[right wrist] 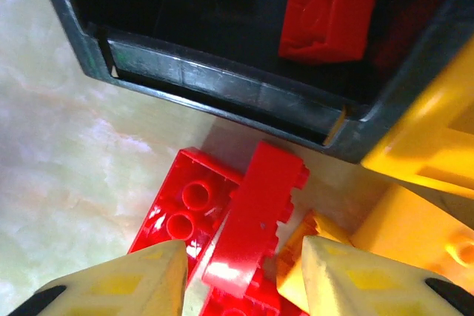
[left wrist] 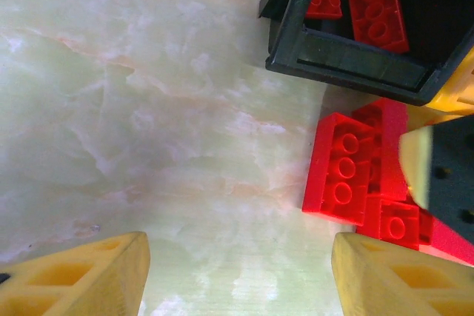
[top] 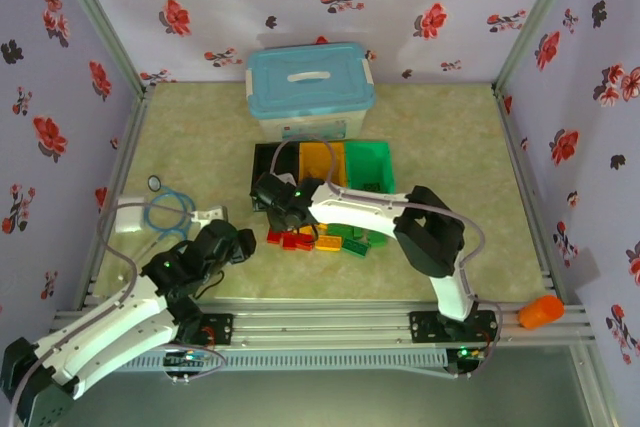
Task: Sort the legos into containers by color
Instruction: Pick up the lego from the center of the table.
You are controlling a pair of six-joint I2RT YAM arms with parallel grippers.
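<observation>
The legos lie in a short row on the table in front of the containers: red (top: 290,240), orange-yellow (top: 328,243), green (top: 358,243). The black bin (top: 266,159), orange-yellow bin (top: 322,160) and green bin (top: 374,162) stand side by side. Red bricks (right wrist: 326,5) lie in the black bin (right wrist: 222,83). My right gripper (top: 283,215) hangs over the red pile. Its jaws (right wrist: 243,257) straddle a red brick (right wrist: 259,205) lying on its side, with slim gaps on both sides. My left gripper (left wrist: 238,257) is open over bare table, with red bricks (left wrist: 344,172) to its right.
A white box with a light-blue lid (top: 310,92) stands behind the bins. A blue cable loop (top: 168,209) and a white part (top: 205,215) lie at the left. An orange object (top: 540,312) sits on the front rail. Flowered walls close in three sides.
</observation>
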